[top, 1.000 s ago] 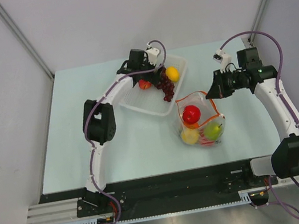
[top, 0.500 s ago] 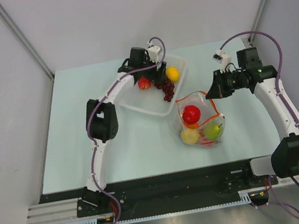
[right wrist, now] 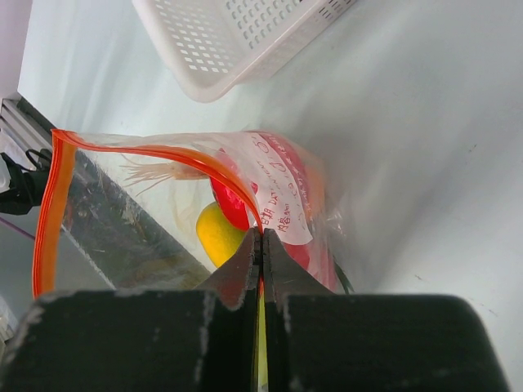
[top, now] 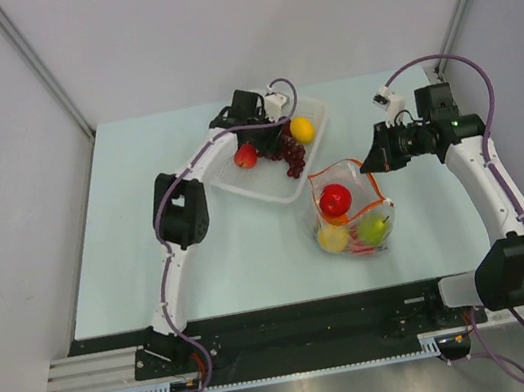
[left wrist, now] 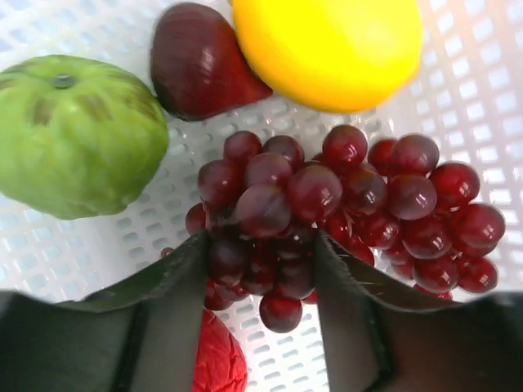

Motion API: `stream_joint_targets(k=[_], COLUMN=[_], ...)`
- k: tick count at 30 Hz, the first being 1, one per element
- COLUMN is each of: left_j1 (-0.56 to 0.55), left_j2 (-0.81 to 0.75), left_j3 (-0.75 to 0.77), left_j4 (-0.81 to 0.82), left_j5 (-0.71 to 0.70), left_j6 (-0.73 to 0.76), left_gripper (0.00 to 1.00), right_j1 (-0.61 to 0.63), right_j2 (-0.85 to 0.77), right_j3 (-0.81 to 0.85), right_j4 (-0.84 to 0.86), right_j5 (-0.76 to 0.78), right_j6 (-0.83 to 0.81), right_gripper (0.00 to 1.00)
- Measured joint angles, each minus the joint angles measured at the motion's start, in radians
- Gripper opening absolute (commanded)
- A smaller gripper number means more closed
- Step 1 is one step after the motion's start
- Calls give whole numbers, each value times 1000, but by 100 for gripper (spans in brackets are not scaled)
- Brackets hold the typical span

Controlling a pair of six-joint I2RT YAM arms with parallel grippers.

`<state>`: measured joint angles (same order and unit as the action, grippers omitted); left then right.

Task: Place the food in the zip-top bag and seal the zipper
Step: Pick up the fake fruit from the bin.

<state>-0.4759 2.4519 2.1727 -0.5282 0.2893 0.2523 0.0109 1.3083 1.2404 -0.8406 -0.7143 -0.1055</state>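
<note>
My left gripper (left wrist: 260, 245) reaches into the white tray (top: 271, 186), its fingers pressed on both sides of the dark purple grape bunch (left wrist: 343, 196). Around the bunch lie a green fruit (left wrist: 78, 135), a dark red fruit (left wrist: 196, 61), a yellow fruit (left wrist: 327, 45) and a red one (left wrist: 216, 359). The zip-top bag (top: 350, 206) stands open at mid-table, holding a red apple (top: 335, 199), a yellow fruit (top: 332, 237) and a green fruit (top: 374, 228). My right gripper (right wrist: 261, 233) is shut on the bag's mouth at the orange-red zipper (right wrist: 49, 204), holding it up.
The tray (right wrist: 237, 41) sits at the back of the pale table, just behind and left of the bag. Grey walls enclose the table's back and sides. Both arm bases stand on the black rail at the near edge.
My left gripper has dropped onto the grape bunch and closed from wide open onto it. The red apple in the tray shifted slightly left. The right arm and the bag have stayed still.
</note>
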Motion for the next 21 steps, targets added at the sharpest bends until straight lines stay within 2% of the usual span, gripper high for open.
stream_joint_targets(k=[1, 2, 4, 5, 6, 12, 21], left_j1=[-3, -6, -11, -13, -16, -17, -16], left_j2=[0, 0, -6, -13, -19, -72, -242], left_j3=[-1, -1, -2, -1, -1, -42, -66], left_j4=[-6, -11, -19, -31, -44, -79, -111], left_j5=[-5, -10, -16, -15, -15, -6, 32], left_j6=[15, 29, 47, 64, 71, 80, 62], left_gripper=[36, 24, 12, 2, 0, 0, 0], right_j1=[0, 0, 0, 0, 0, 1, 8], right_j2=[1, 1, 3, 3, 3, 3, 2], right_j3=[0, 0, 0, 0, 0, 0, 0], right_j4=[1, 2, 2, 2, 2, 3, 8], right_j5=[0, 0, 0, 0, 0, 0, 0], right_j6=[0, 0, 1, 2, 2, 4, 8], right_gripper=[0, 0, 0, 0, 0, 0, 0])
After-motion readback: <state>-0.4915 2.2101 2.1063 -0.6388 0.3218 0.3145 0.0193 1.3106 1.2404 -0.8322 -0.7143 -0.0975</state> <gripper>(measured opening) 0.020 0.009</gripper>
